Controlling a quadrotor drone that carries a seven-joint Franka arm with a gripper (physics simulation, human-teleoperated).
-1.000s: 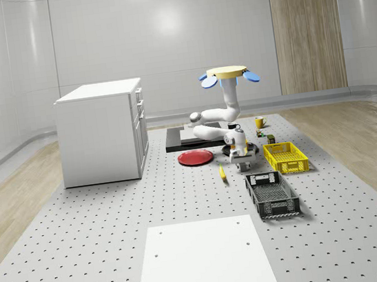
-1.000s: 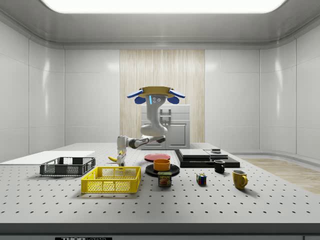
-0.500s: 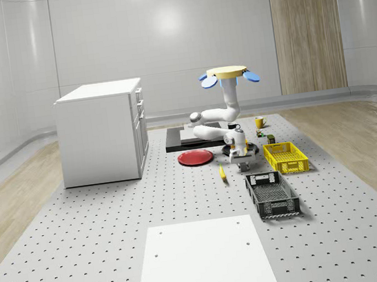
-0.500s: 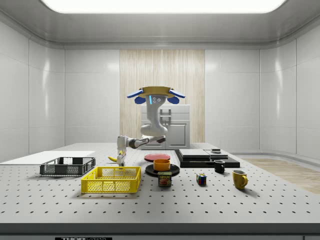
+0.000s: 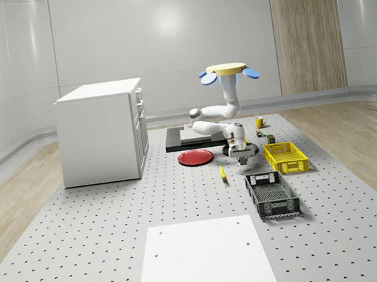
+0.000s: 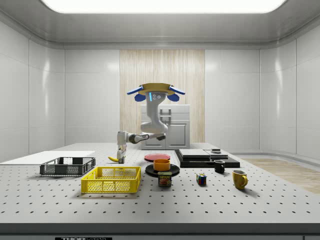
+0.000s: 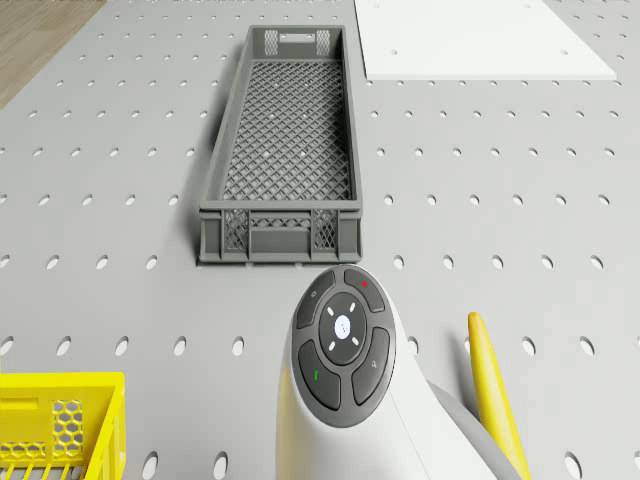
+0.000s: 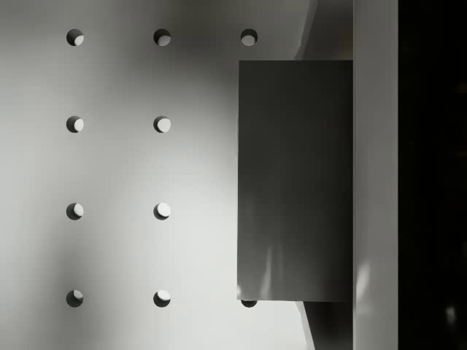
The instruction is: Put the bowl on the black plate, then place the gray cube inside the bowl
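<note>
While I hover above the surface (image 5: 81, 224) in the whole-scene view, my claw (image 5: 245, 162) hangs near the yellow crate (image 5: 286, 157). Side view: bowl (image 6: 161, 164) sits on the black plate (image 6: 150, 171). Wrist view: my claw clasps the gray cube (image 8: 295, 182).

The robot (image 6: 155, 92) hovers above the table (image 6: 160, 197), its arm bent down toward the side view's left. The gripper (image 6: 120, 158) hangs beside a banana (image 6: 114, 159), behind the yellow crate (image 6: 111, 180). An orange bowl (image 6: 161, 164) sits on the black plate (image 6: 162, 171). A black crate (image 6: 67, 166) lies further left.
</note>
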